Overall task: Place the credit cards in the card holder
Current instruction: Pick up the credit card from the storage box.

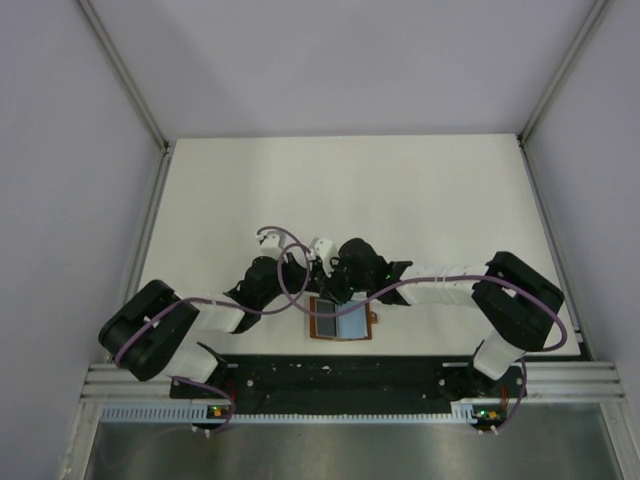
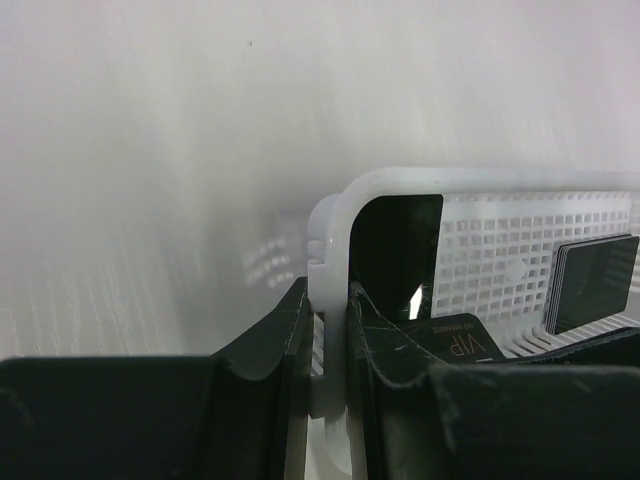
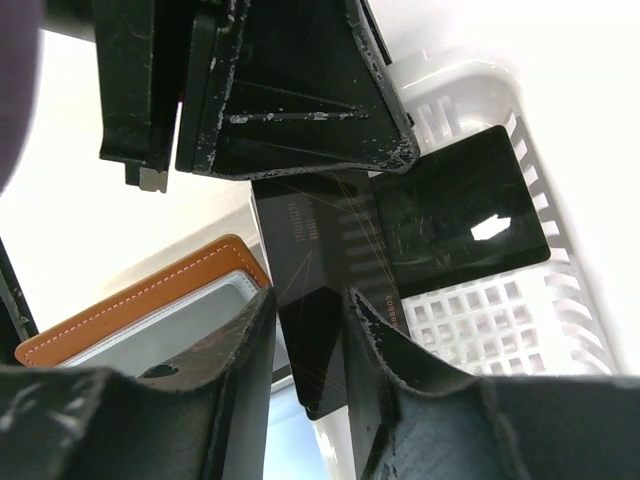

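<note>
The brown card holder lies open at the table's near edge, bluish pockets up; its leather edge shows in the right wrist view. My left gripper is shut on the rim of the white basket. Black credit cards lie in the basket: a "VIP" card and another card. My right gripper has its jaws a little apart over a tilted black card. That card's lower corner hangs over the card holder and its right edge runs behind the right finger. Another card lies in the basket.
Both arms meet at the table's middle near edge and hide most of the basket in the top view. A black rail runs along the front, just below the card holder. Grey walls stand round the white table.
</note>
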Controlling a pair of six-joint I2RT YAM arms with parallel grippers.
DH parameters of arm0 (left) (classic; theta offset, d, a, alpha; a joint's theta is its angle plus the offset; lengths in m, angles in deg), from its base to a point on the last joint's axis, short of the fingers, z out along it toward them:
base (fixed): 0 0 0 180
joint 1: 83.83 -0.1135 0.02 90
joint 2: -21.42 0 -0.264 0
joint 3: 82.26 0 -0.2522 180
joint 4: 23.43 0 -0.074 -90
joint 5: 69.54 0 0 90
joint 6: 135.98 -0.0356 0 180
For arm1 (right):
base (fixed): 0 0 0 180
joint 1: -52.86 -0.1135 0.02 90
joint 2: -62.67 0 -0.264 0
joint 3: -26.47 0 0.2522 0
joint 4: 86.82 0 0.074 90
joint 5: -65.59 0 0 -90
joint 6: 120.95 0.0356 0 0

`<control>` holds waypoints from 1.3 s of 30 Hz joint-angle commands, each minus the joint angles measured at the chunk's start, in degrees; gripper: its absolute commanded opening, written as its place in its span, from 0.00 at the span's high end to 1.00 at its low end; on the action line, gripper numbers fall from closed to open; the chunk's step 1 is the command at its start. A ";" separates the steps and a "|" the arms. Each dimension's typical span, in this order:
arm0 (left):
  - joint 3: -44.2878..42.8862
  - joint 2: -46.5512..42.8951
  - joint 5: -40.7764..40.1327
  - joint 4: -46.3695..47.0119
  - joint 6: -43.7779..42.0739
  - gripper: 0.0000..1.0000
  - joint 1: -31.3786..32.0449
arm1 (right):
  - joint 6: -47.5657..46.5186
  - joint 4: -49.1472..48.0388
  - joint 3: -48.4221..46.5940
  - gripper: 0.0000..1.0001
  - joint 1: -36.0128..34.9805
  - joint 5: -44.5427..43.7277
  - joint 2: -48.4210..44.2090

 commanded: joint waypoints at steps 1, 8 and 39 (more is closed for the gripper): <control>-1.33 0.07 0.66 5.19 1.34 1.00 0.09 | 0.96 -0.27 -2.21 0.72 -0.67 -3.14 0.99; -1.50 -0.02 0.22 4.14 1.17 1.00 0.01 | 4.74 -1.68 -2.12 0.80 -0.59 -1.12 -0.59; -4.49 -6.87 -9.28 -8.78 0.20 0.63 -0.52 | 14.13 -7.65 3.85 1.00 8.38 -4.19 -4.63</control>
